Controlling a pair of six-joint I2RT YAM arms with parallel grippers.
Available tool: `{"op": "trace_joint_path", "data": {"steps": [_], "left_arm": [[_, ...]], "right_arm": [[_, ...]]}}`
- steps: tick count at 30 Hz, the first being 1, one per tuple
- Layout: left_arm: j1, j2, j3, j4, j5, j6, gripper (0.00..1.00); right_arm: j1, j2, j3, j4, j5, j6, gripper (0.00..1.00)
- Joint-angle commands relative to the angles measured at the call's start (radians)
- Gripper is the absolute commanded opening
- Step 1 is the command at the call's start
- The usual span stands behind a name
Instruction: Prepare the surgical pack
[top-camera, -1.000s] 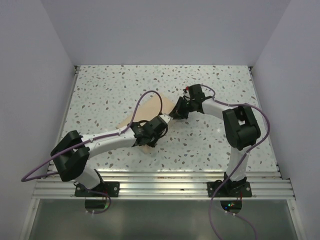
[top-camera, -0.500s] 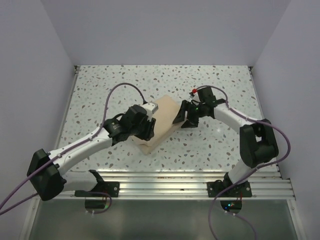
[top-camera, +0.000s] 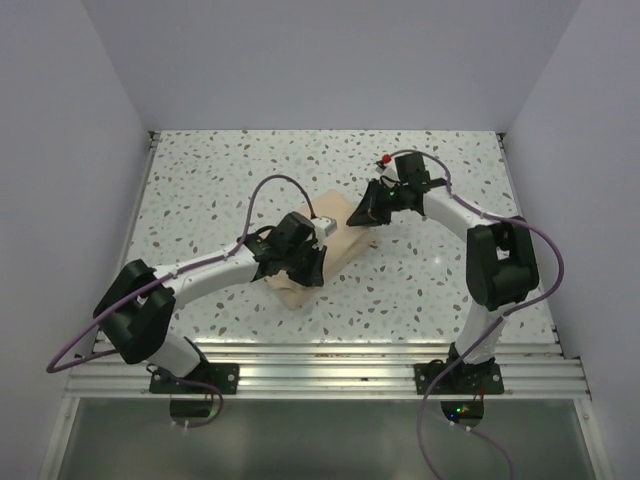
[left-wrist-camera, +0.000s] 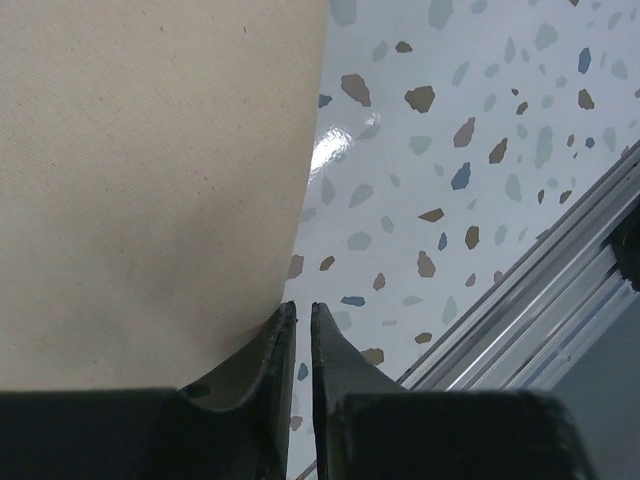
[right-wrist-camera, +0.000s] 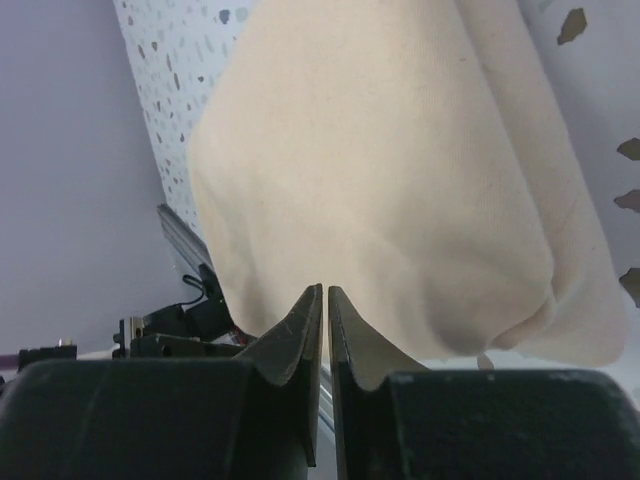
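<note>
The surgical pack (top-camera: 340, 243) is a tan cloth bundle lying mid-table between both arms; its contents are hidden inside the cloth. My left gripper (top-camera: 310, 276) is at the bundle's near edge. In the left wrist view its tips (left-wrist-camera: 298, 305) stand almost together just off the cloth's edge (left-wrist-camera: 150, 180), and only speckled table shows through the slit. My right gripper (top-camera: 358, 218) is at the bundle's far right corner. In the right wrist view its jaws (right-wrist-camera: 325, 290) are nearly together, held above the rounded cloth (right-wrist-camera: 380, 180), with no fold visibly pinched.
The speckled table (top-camera: 220, 180) is walled in white on three sides. An aluminium rail (top-camera: 320, 360) runs along the near edge and shows in the left wrist view (left-wrist-camera: 540, 290). Purple cables loop over both arms.
The left arm swung out to the left and came back to the bundle's near edge. The right gripper shifted toward the far corner. Both jaws opened and shut again.
</note>
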Motion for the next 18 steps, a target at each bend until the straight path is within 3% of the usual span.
{"op": "trace_joint_path", "data": {"steps": [1, 8, 18], "left_arm": [[0.007, 0.014, -0.04, 0.062, 0.04, -0.03, 0.14], [0.05, 0.102, -0.1, 0.066, 0.019, -0.064, 0.11], [0.188, 0.24, -0.003, 0.042, -0.004, 0.005, 0.09]], "right_arm": [[-0.005, 0.069, -0.002, 0.071, -0.049, 0.017, 0.1], [-0.016, 0.037, -0.183, 0.142, -0.024, -0.009, 0.07], [-0.037, 0.1, -0.14, 0.127, 0.065, -0.052, 0.06]]}}
